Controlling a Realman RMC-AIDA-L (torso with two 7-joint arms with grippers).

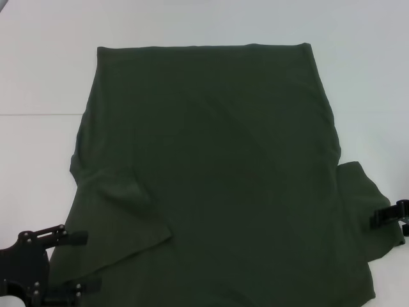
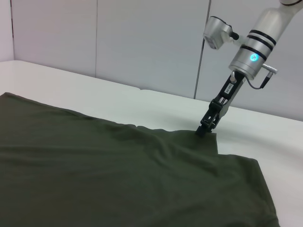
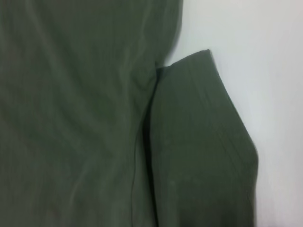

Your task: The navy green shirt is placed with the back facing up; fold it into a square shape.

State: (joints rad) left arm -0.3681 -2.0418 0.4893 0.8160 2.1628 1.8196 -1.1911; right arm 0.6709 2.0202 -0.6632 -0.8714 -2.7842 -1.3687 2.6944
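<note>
Our right hand (image 2: 207, 130) sits at the right sleeve's edge, tips down on the cloth and open over the navy green shirt (image 1: 217, 166); the head view shows only part of it at the right border. Our left hand (image 1: 67, 262) rests low at the near left, fingers parted wide, by the left sleeve, gripping nothing. The shirt lies spread, plain side up, across the white surface (image 1: 45, 70), left sleeve already folded inward over the body, right sleeve still lying outward.
</note>
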